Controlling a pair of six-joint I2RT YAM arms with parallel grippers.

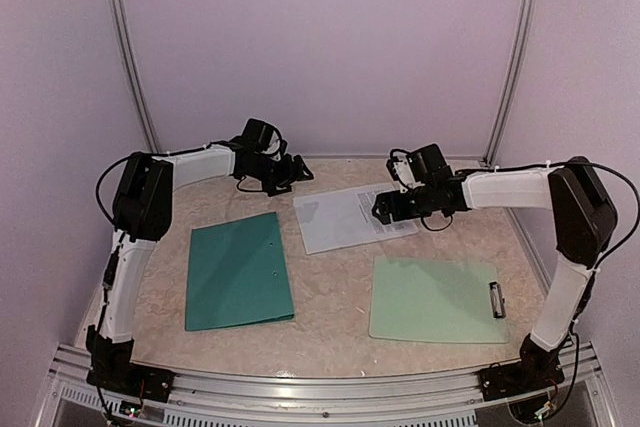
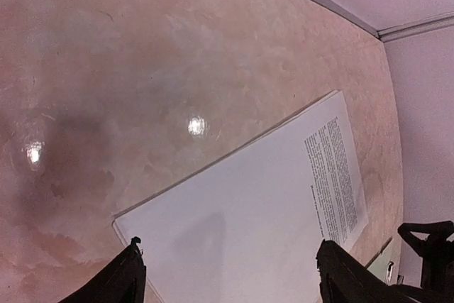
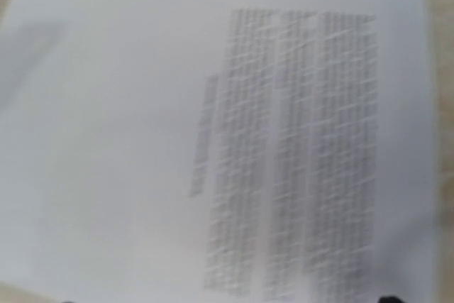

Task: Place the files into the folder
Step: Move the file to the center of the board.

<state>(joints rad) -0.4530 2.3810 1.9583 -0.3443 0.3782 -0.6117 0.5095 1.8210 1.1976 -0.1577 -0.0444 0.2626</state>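
The files (image 1: 340, 219), white sheets with blocks of small black text, lie in a stack at the back middle of the table. The dark teal folder (image 1: 238, 272) lies flat and closed to their front left. My left gripper (image 1: 292, 171) hovers at the stack's far left corner. In the left wrist view its fingers (image 2: 128, 278) stand wide apart and empty over the sheets (image 2: 262, 204). My right gripper (image 1: 384, 209) is low over the stack's right end. The printed sheet (image 3: 213, 133) fills the blurred right wrist view, with only the fingertips (image 3: 389, 299) showing at the bottom corners, far apart.
A pale mint clipboard (image 1: 432, 299) with a metal clip (image 1: 497, 299) lies at the front right. The pale walls and their frame posts (image 1: 130, 47) close in the table's back and sides. The marbled tabletop (image 1: 330, 297) runs between folder and clipboard.
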